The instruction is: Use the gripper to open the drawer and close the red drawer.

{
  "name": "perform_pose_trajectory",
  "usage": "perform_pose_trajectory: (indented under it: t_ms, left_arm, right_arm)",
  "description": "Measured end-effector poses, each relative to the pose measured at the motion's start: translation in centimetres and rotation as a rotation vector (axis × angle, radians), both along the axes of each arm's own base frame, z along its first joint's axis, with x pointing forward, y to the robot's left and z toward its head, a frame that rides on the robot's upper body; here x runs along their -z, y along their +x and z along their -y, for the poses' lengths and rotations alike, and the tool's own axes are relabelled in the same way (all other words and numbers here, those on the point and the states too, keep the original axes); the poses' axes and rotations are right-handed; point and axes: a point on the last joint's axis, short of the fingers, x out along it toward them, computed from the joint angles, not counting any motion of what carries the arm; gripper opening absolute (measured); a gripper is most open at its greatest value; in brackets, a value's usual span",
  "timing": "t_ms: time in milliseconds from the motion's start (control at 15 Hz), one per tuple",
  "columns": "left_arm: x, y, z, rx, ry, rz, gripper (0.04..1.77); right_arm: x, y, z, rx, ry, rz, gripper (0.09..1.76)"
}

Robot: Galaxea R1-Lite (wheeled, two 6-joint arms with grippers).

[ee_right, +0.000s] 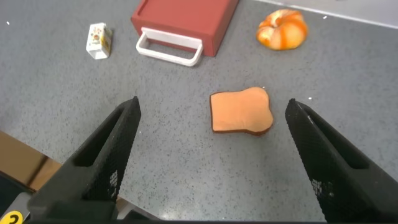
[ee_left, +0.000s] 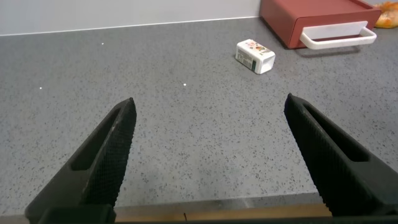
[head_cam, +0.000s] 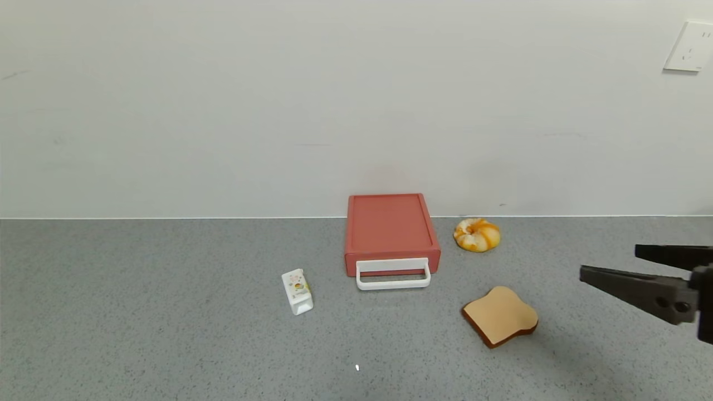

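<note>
The terracotta-red drawer (head_cam: 390,229) lies flat at the back of the grey table against the wall, shut, its white loop handle (head_cam: 393,273) facing me. It also shows in the left wrist view (ee_left: 311,18) and the right wrist view (ee_right: 186,18). My right gripper (head_cam: 610,263) is open and empty, hovering at the right edge, well right of the drawer and beyond the toast slice. In its wrist view (ee_right: 212,109) the toast lies between its fingers, lower down. My left gripper (ee_left: 210,106) is open and empty over bare table near the front edge, out of the head view.
A toast slice (head_cam: 500,315) lies front right of the drawer. A swirled orange bun (head_cam: 477,234) sits right of the drawer by the wall. A small white carton (head_cam: 297,291) lies front left of the drawer. A wall socket (head_cam: 690,46) is at upper right.
</note>
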Motion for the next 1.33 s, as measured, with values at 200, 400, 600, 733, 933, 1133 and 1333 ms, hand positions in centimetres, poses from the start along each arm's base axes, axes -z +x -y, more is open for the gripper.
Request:
perform_pose_trajectory:
  t_ms: [200, 400, 600, 733, 933, 1133, 1333]
  left_arm:
    - [0.0, 0.0, 0.0, 0.000, 0.000, 0.000, 1.72]
    - [0.0, 0.0, 0.0, 0.000, 0.000, 0.000, 1.72]
    - [0.0, 0.0, 0.0, 0.000, 0.000, 0.000, 1.72]
    - [0.0, 0.0, 0.0, 0.000, 0.000, 0.000, 1.72]
    - [0.0, 0.0, 0.0, 0.000, 0.000, 0.000, 1.72]
    - [0.0, 0.0, 0.0, 0.000, 0.000, 0.000, 1.72]
    - [0.0, 0.0, 0.0, 0.000, -0.001, 0.000, 1.72]
  right_arm:
    - [-0.3, -3.5, 2.2, 0.049, 0.034, 0.081, 1.71]
    - [0.2, -7.0, 4.4, 0.151, 0.049, 0.151, 1.71]
    - [1.4, -10.7, 6.2, 0.243, 0.047, 0.179, 1.71]
    - [2.3, -13.1, 7.1, 0.295, 0.046, 0.191, 1.71]
    - [2.7, -15.4, 7.5, 0.422, 0.061, 0.263, 1.71]
    - [3.8, -17.6, 7.1, 0.511, 0.064, 0.296, 1.71]
    - [5.4, -19.5, 6.8, 0.515, 0.065, 0.308, 1.71]
